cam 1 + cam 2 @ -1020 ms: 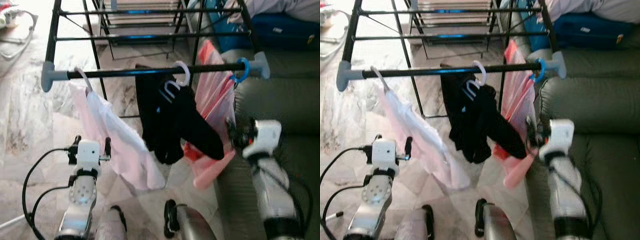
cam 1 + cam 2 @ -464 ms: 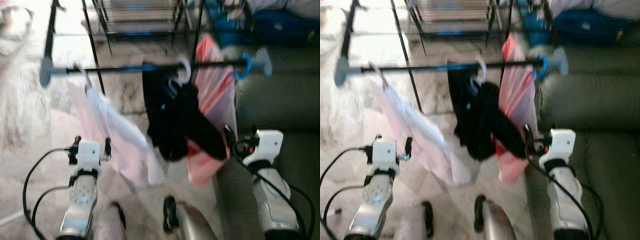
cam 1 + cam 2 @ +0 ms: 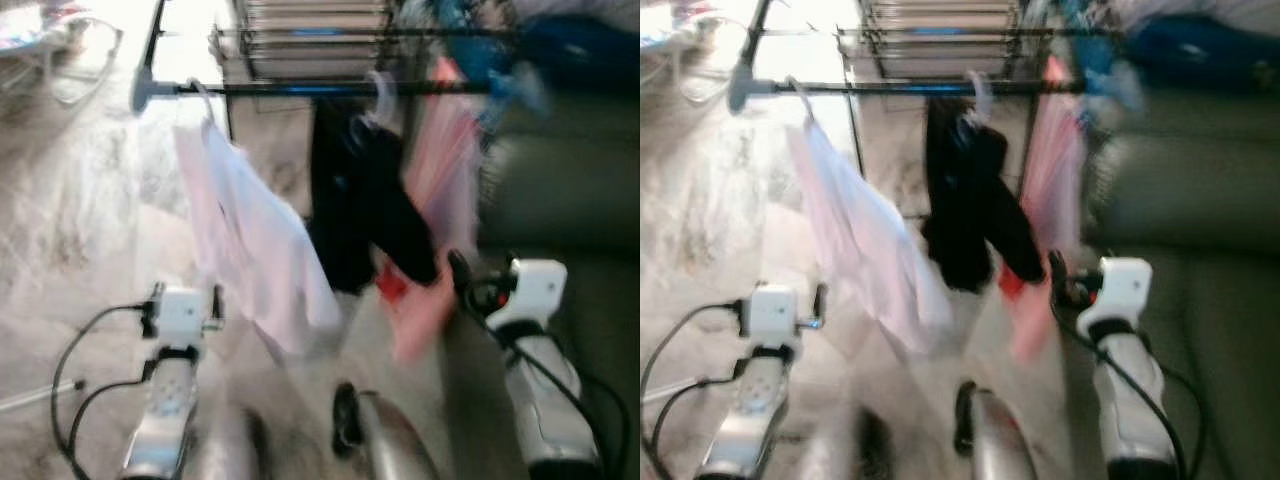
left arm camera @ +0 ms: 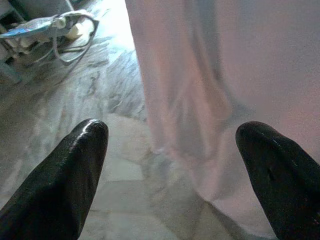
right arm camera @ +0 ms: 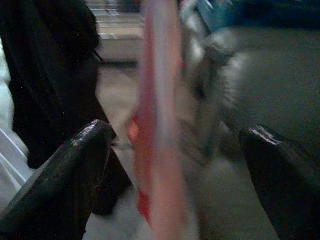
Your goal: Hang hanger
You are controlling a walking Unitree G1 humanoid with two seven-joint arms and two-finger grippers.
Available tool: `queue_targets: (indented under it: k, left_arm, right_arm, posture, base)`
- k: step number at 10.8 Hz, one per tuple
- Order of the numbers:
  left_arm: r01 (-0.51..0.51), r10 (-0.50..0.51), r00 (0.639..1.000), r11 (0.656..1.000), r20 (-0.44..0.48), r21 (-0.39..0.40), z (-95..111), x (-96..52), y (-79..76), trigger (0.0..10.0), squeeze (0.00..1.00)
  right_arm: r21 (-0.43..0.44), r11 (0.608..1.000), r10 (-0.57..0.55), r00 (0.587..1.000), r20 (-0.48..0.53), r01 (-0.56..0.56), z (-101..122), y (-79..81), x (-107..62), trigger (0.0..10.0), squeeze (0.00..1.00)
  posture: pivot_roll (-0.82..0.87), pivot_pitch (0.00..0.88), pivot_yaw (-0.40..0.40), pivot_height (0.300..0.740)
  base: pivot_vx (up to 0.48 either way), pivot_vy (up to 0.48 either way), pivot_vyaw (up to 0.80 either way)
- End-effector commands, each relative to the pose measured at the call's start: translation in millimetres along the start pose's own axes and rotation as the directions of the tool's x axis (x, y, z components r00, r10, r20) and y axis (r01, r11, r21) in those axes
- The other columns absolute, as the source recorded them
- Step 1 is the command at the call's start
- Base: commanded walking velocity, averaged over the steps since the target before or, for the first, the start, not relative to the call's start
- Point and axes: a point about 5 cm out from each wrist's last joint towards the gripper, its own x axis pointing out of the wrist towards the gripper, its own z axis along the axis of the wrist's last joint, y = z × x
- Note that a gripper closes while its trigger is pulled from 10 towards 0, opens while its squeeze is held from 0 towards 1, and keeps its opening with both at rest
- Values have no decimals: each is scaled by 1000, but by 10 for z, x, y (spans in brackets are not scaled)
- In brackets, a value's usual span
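A black rail (image 3: 300, 89) of a drying rack crosses the top of the blurred eye views. Three garments hang from it on hangers: a white one (image 3: 255, 250) at the left, a black one (image 3: 360, 200) on a white hook (image 3: 380, 95) in the middle, and a pink-red one (image 3: 440, 200) at the right. My left gripper (image 3: 185, 293) is low on the left, open and empty, with the white cloth (image 4: 210, 90) just beyond its fingers. My right gripper (image 3: 485, 280) is open and empty beside the pink garment's (image 5: 160, 125) lower edge.
A grey-green sofa (image 3: 570, 190) fills the right side, close behind the rack. Marble floor (image 3: 80, 200) spreads to the left, with cables and small items (image 3: 60, 50) at the far left corner. More rack bars (image 3: 300, 30) stand behind the rail.
The whole picture has shifted and blurred, so the camera has moved; the rack now sits higher and further right. The garments stay on the rail. Both grippers remain open and empty.
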Motion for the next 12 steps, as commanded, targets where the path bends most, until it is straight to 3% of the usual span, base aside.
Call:
queue_targets:
  k: [1, 2, 3, 4, 5, 11, 12]
  left_arm:
    - [-8, 8, 1000, 1000, -23, 5, -59, -45, 33, 10000, 0]
    - [-9, 9, 1000, 1000, -18, 5, -50, -37, 41, 10000, 0]
    - [-16, 16, 1000, 1000, -19, -3, -45, -34, 45, 10000, 0]
    - [-16, 16, 1000, 1000, -20, -9, -47, -28, 44, 10000, 0]
    - [-12, 12, 999, 1000, -35, -24, -59, -20, 35, 10000, 0]
    - [8, -8, 999, 1000, -38, -17, -69, -26, 48, 10000, 0]
    - [13, -14, 999, 1000, -31, -12, -65, -26, 50, 10000, 0]
  right_arm:
    - [-5, 1000, -20, 1000, -9, 20, -11, -47, -35, 10000, 1000]
    - [3, 1000, -27, 1000, -13, 28, -19, -43, -29, 10000, 929]
    - [5, 1000, -29, 999, -15, 30, -21, -44, -24, 10000, 741]
    - [7, 999, -32, 999, -18, 32, -25, -45, -22, 10000, 55]
    - [0, 1000, -27, 999, -23, 27, -32, -41, -12, 10000, 0]
    - [15, 1000, -24, 999, -32, 25, -51, 2, 22, 10000, 0]
    - [20, 999, -27, 999, -38, 28, -66, 13, 27, 10000, 0]
  posture:
    - [3, 213, -44, 740]
    - [4, 210, -43, 740]
    - [4, 209, -42, 740]
    - [2, 207, -42, 740]
    - [2, 205, -44, 740]
    - [9, 200, -35, 740]
    - [11, 198, -35, 740]
  base:
    - [-304, 0, 0]
    - [0, 0, 0]
    - [0, 0, 0]
    - [0, 0, 0]
    - [0, 382, 0]
    - [0, 480, 0]
    - [0, 0, 0]
